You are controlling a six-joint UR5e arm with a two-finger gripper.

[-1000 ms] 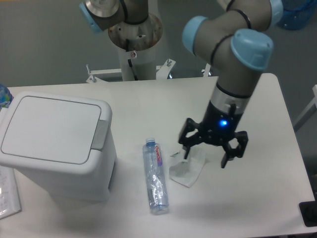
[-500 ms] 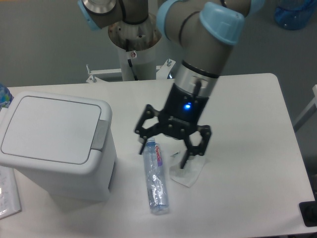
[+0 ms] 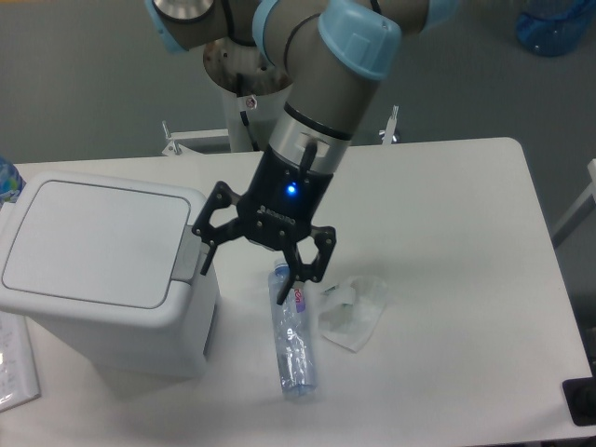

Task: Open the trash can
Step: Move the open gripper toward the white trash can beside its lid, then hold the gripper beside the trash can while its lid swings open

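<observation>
Moved left — pincer (image 3: pixel 250 259) now beside trash can (image 3: pixel 102 270) tab | fingers spread, holding nothing — lid shut

text check | plastic bottle (image 3: pixel 293 339) lying on table (image 3: pixel 466 233) | carrying a label band with red lettering near the neck, too small and blurred for reading | paper sheet (image 3: pixel 13 366) at left edge showing faint print, not legible | nothing else bearing writing, numbers or signs
</observation>
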